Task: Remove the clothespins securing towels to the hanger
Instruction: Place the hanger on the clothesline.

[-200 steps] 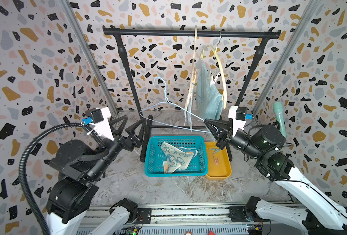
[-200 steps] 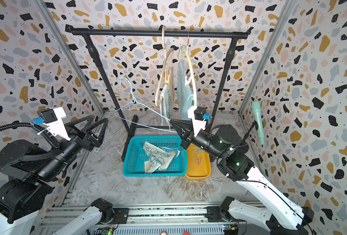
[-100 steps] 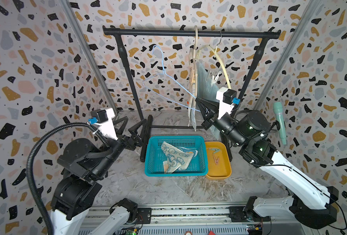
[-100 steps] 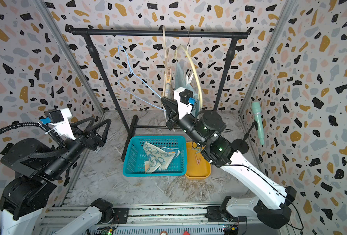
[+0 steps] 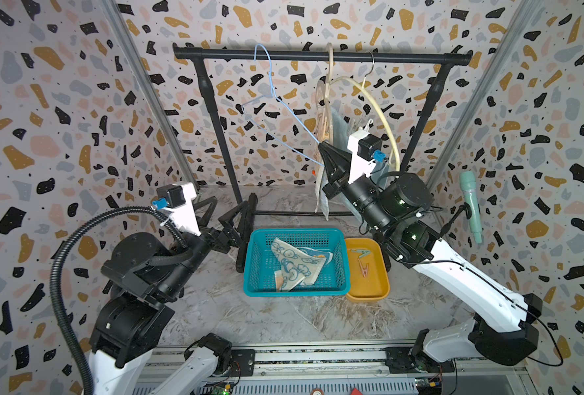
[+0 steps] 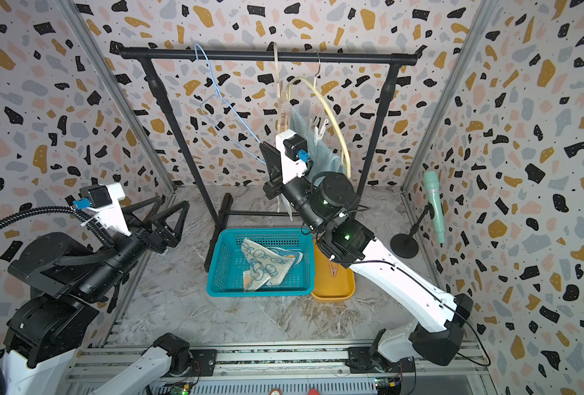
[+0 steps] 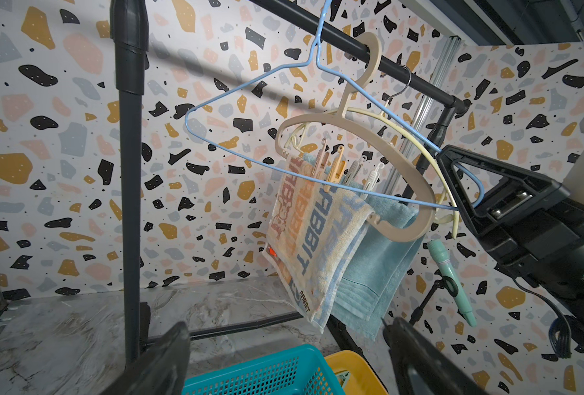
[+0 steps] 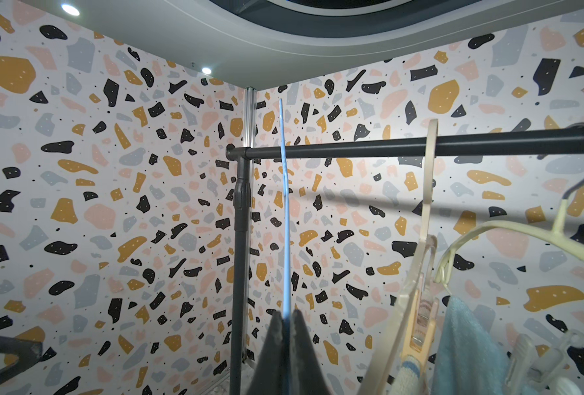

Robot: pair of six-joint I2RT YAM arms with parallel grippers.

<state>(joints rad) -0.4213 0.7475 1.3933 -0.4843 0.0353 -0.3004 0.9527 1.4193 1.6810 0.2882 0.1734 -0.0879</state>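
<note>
Jaws of the right gripper (image 5: 325,158) were pinched shut on a lower corner of the blue wire hanger (image 8: 286,239). A second before, that hanger had hung bare and well below the rail (image 5: 222,54). Now its hook appeared looped over the rail, beside the beige hanger (image 7: 352,118). The left gripper (image 6: 171,208) waited wide open and empty, well below the rail. One hanger looked finished: the cream towel (image 5: 292,265) lay in the teal basket (image 5: 297,233) under the rail, with two loose clothespins (image 5: 362,260) in the yellow tray (image 5: 369,298) beside it. Four pegs (image 7: 345,167) still pinned the RABBIT towel (image 7: 311,239) and the light-blue towel (image 7: 379,263) up near the rail, so those remained.
</note>
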